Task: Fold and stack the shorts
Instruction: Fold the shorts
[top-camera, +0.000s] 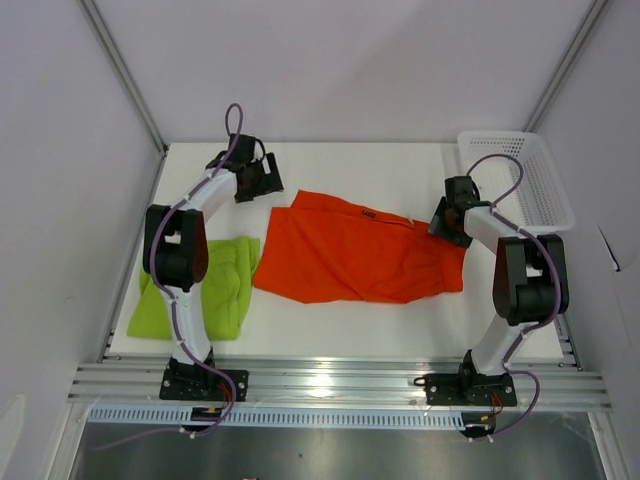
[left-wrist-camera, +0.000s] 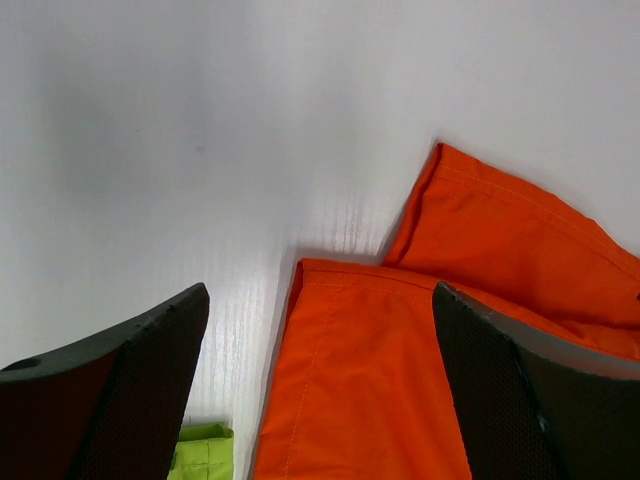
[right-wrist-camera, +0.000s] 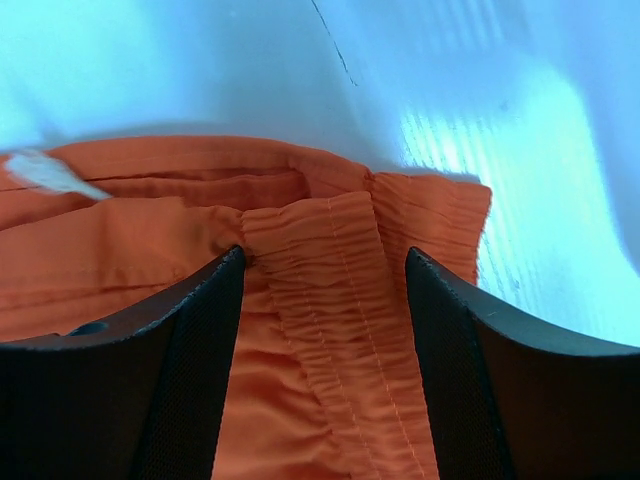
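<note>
The orange shorts (top-camera: 350, 255) lie spread across the middle of the white table (top-camera: 350, 165), their long side running left to right, with one flap folded over at the far left corner. The green shorts (top-camera: 225, 280) lie at the near left of the table, just beside the orange pair and partly hidden under the left arm (top-camera: 180, 255). A white mesh basket (top-camera: 535, 170) sits at the far right corner, well apart from both pairs.

The left claw (top-camera: 255, 180) hangs over the far left corner of the orange shorts. In the left wrist view its two dark fingers (left-wrist-camera: 130, 390) stand wide apart and nothing is between them; bare table and the edge of the orange cloth show below, with a sliver of green at the bottom. This claw is open and holds nothing.

The right claw (top-camera: 447, 222) is down at the right end of the orange shorts. In the right wrist view its fingers stand apart on either side of the gathered elastic waistband (right-wrist-camera: 330, 330), which runs up between them. The left finger meets the cloth at its tip. Whether the claw is pressing on the waistband or only straddling it cannot be told. A small white tag (right-wrist-camera: 45, 172) shows on the cloth at the left of that view
</note>
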